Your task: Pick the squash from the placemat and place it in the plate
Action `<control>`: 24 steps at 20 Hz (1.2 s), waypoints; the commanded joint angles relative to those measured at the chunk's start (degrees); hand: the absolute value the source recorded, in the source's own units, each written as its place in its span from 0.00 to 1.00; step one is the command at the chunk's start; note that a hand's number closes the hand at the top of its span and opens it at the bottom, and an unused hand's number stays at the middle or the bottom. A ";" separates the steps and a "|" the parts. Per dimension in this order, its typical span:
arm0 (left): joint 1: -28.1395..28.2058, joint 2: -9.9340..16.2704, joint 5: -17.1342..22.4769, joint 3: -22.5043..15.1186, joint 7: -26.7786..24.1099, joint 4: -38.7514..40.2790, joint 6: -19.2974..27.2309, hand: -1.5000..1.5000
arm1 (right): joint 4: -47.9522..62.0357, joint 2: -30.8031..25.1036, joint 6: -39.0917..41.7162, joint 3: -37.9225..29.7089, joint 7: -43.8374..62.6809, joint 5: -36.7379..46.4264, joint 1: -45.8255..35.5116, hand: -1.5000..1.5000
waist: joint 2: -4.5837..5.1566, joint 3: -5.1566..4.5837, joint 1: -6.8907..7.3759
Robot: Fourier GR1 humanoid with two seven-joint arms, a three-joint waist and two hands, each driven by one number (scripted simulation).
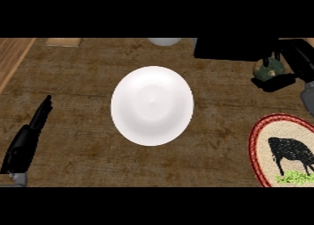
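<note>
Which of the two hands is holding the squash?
The right hand, raised at the upper right, curls round the squash. The left hand is open and holds nothing.

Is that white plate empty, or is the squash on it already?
Empty. The white plate shows bare; the squash is in the right robot hand.

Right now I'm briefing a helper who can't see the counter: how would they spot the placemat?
Start at the white plate in the middle of the wooden counter, then go right and toward the robot. At the view's right edge lies the placemat, partly cut off: beige, red-rimmed, with a black grazing animal on it.
</note>
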 commanded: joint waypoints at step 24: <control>3.62 -1.04 -1.90 2.43 0.92 -2.49 -0.71 0.50 | -9.14 27.59 15.81 5.92 13.85 -2.51 -15.26 1.00 | -1.22 -0.19 -3.48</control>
